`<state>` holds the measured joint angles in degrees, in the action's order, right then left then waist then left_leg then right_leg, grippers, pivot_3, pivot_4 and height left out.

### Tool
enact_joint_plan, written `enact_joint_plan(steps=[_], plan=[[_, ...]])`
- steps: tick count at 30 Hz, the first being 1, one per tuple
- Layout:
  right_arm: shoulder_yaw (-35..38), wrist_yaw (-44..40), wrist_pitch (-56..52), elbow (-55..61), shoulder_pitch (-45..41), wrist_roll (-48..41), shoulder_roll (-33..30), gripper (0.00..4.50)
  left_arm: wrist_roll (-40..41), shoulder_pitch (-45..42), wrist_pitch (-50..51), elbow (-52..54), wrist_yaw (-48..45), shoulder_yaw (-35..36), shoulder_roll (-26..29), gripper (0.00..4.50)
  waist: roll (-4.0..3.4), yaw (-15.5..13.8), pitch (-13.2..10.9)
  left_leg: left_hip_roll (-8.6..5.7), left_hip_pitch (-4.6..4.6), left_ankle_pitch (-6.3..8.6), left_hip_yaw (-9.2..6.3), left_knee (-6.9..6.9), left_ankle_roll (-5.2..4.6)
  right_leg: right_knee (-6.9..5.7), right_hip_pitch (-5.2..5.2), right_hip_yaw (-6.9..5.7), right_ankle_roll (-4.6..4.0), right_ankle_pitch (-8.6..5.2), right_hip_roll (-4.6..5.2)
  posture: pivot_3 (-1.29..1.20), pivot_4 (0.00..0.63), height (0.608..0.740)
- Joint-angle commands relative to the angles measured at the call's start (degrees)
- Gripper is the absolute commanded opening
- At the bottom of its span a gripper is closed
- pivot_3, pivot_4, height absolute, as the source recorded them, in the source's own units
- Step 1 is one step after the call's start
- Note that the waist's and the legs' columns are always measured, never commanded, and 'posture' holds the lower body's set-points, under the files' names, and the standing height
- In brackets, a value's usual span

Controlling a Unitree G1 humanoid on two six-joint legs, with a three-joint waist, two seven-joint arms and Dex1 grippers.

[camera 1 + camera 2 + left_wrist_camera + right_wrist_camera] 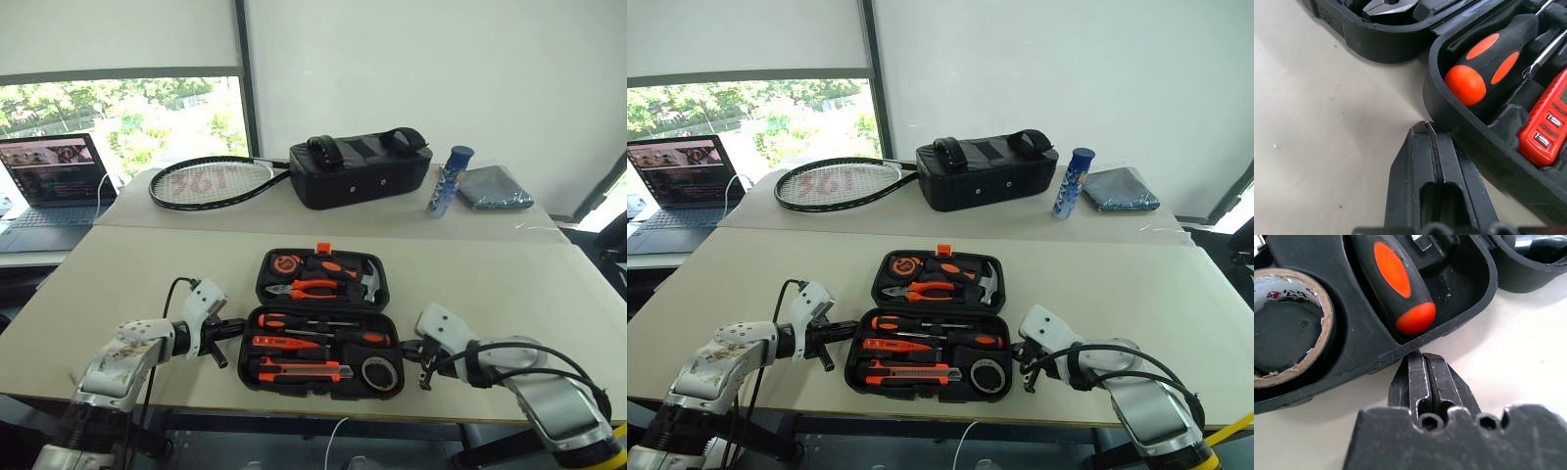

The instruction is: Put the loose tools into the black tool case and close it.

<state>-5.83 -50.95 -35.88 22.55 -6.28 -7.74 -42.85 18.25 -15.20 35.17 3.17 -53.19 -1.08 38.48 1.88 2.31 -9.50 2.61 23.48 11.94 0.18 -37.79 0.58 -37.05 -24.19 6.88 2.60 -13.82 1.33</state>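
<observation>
Taking stock, we found the black tool case [323, 323] lying open near the front edge of the table [509, 284], its far half holding the pliers [312, 288] and hammer [367, 281], neither of them ours to move. In the near half we counted two screwdrivers [294, 321], a small orange tool [284, 343], the utility knife [299, 371] and the tape roll [375, 372], each seated in its slot. We saw no loose tool left on the table, so we judged the loading done and only the closing outstanding.

Our left gripper [222, 345] was clenched on nothing, its tip against the case's left rim by a screwdriver handle [1484, 63]. Our right gripper [423, 367] was likewise clenched and empty, its tip touching the right rim between the other screwdriver handle [1400, 289] and the tape roll.

Further out on the rear table we listed a tennis racket [211, 181], a black fabric bag [358, 168], a blue bottle [449, 179], a folded grey cloth [495, 186] and, at the far left, a laptop [54, 186].
</observation>
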Motion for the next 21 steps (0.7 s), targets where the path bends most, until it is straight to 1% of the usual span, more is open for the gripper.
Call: enact_joint_plan(steps=[1,4,5,7,8,10,12,13,14,15,16,17,18,20,21], plan=[[-0.1,-1.4,-0.7,3.4,3.1,-2.9,-0.4,0.0,2.3,2.3,1.1,4.1,-2.2,-0.6,0.8,0.02,0.01,0.0,0.0,0.0,0.0,0.01,0.0,0.0,0.01,0.0,0.0,0.0,0.0,-0.01,0.0,0.0,0.15,0.74],[2.8,-1.1,2.2,2.3,4.1,-2.6,-1.6,0.0,1.9,2.5,-0.1,2.4,-2.6,1.2,2.5,0.02,0.02,0.0,0.0,0.0,-0.03,0.01,0.01,0.0,0.02,0.0,0.02,0.0,0.0,-0.02,0.01,0.0,0.15,0.74],[4.3,-0.7,1.1,2.1,4.1,-3.4,-1.7,0.0,2.1,2.2,-0.8,1.6,-3.3,1.8,3.0,0.02,0.02,0.0,0.0,0.0,-0.03,0.01,0.01,0.0,0.02,0.0,0.01,0.0,0.0,-0.02,0.01,0.0,0.15,0.74],[8.1,-0.6,-0.6,2.3,3.4,-6.3,-1.9,0.59,3.8,0.6,-0.2,-0.6,-4.9,4.0,4.3,0.0,0.02,0.1,0.0,0.0,-0.03,0.01,0.01,0.0,0.02,0.0,0.0,0.0,0.0,-0.02,0.01,0.0,0.15,0.74],[9.5,-1.0,-2.5,2.6,3.0,-8.0,-2.3,0.79,4.8,-0.4,1.3,-1.5,-5.0,5.0,4.8,0.0,0.03,0.1,0.0,0.0,-0.03,0.01,0.02,0.0,0.02,-0.01,-0.02,0.01,0.0,-0.01,0.01,0.0,0.15,0.74],[12.7,-1.8,-9.0,4.2,1.2,-12.7,-3.5,1.46,4.3,-3.5,6.2,-3.3,-4.0,4.9,7.1,0.53,0.08,0.2,0.0,0.0,-0.02,0.01,0.01,-0.01,0.02,-0.03,-0.05,0.02,-0.01,0.03,0.0,0.0,0.15,0.74],[15.4,-1.9,-19.8,5.5,-1.7,-19.1,-4.5,2.12,6.5,-6.4,11.1,-4.1,-5.3,5.1,8.8,1.1,0.18,0.3,-0.1,0.0,-0.03,0.0,0.01,-0.02,0.02,-0.06,-0.06,0.02,-0.03,0.08,-0.01,0.0,0.15,0.74],[16.5,-1.2,-24.4,5.5,-4.1,-21.6,-4.4,2.51,6.7,-8.9,15.4,-5.0,-3.3,5.3,8.8,1.49,0.18,0.4,-0.1,0.0,-0.03,-0.01,0.0,-0.02,0.03,-0.05,-0.07,0.03,-0.05,0.14,-0.02,0.0,0.15,0.74],[17.6,0.1,-29.1,5.1,-6.8,-23.9,-3.7,2.71,6.5,-11.6,19.4,-6.2,-0.9,5.3,8.6,1.71,0.19,0.4,-0.2,0.0,-0.06,-0.02,-0.01,-0.02,0.03,-0.05,-0.03,0.02,-0.05,0.15,-0.02,0.0,0.15,0.74],[18.5,1.5,-33.2,4.6,-9.7,-25.6,-2.9,3.08,7.3,-14.4,24.3,-7.5,1.0,6.0,8.0,2.08,0.22,0.4,-0.2,0.01,-0.13,-0.02,-0.01,-0.02,0.03,-0.05,0.03,0.02,-0.05,0.14,-0.03,0.0,0.15,0.74],[18.7,3.3,-37.5,4.0,-13.0,-26.5,-2.1,3.45,8.4,-17.1,28.5,-7.9,1.5,5.8,7.7,2.46,0.22,0.4,-0.2,0.0,-0.1,-0.02,-0.02,-0.03,0.02,-0.07,-0.01,0.03,-0.02,0.18,-0.04,0.0,0.15,0.74],[19.1,5.8,-44.7,2.5,-17.3,-26.2,-0.5,3.81,10.3,-19.6,32.7,-7.8,1.4,6.0,7.0,2.8,0.23,0.5,-0.2,-0.01,-0.04,-0.04,-0.06,-0.03,-0.01,-0.05,-0.07,0.03,-0.02,0.24,-0.06,0.0,0.15,0.74],[18.0,7.9,-49.5,1.3,-20.8,-25.7,-0.1,4.14,11.8,-22.1,37.1,-8.1,1.8,6.2,6.2,3.16,0.23,0.6,-0.2,-0.01,-0.09,-0.04,-0.08,-0.03,-0.01,-0.06,-0.02,0.02,-0.03,0.23,-0.07,0.0,0.15,0.74],[15.6,11.0,-54.3,-0.8,-25.4,-24.5,0.7,4.14,12.6,-25.1,42.3,-7.9,3.5,5.4,4.9,3.16,0.23,0.5,-0.2,-0.03,-0.03,-0.05,-0.09,-0.03,-0.01,-0.06,-0.06,0.02,-0.05,0.21,-0.07,0.0,0.15,0.74],[15.5,12.7,-55.3,-2.8,-27.7,-23.8,2.5,4.14,11.9,-26.4,43.9,-8.1,5.2,4.5,4.0,3.16,0.23,0.5,-0.2,-0.03,0.0,-0.05,-0.09,-0.02,-0.01,-0.04,-0.08,0.02,-0.05,0.2,-0.07,0.0,0.15,0.74]])
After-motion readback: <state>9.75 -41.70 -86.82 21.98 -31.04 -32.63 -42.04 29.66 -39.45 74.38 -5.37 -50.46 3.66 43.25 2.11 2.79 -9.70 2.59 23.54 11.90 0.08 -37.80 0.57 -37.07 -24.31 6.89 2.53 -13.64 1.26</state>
